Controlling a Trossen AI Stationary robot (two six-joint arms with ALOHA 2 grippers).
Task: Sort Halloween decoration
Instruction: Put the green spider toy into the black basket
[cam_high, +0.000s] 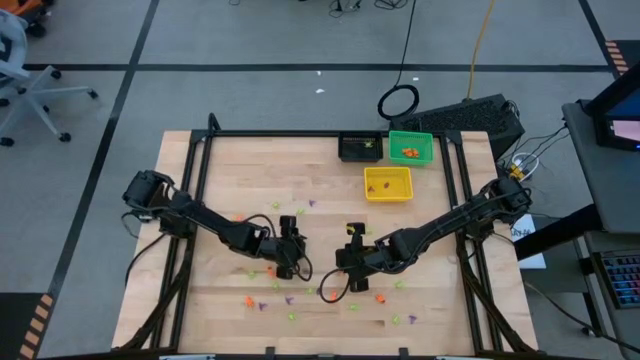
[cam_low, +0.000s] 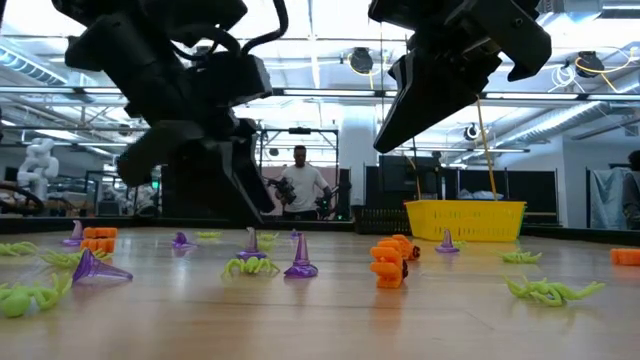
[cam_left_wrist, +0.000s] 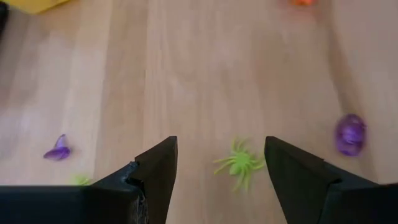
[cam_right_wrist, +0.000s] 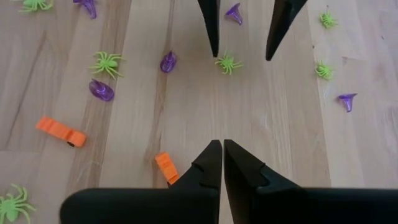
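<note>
Table (cam_high: 200, 160) mid-front | left gripper (cam_left_wrist: 221, 171) jaws open astride green spider (cam_left_wrist: 238, 165) | right gripper (cam_right_wrist: 222, 152) jaws closed, facing, apart

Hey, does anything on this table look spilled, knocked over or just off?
Nothing looks damaged. The trinkets lie scattered loose over the wooden table, which fits a sorting job only begun. Some orange ones already sit in the green bin and purple ones in the yellow bin. The left gripper hangs open over a green spider.
</note>
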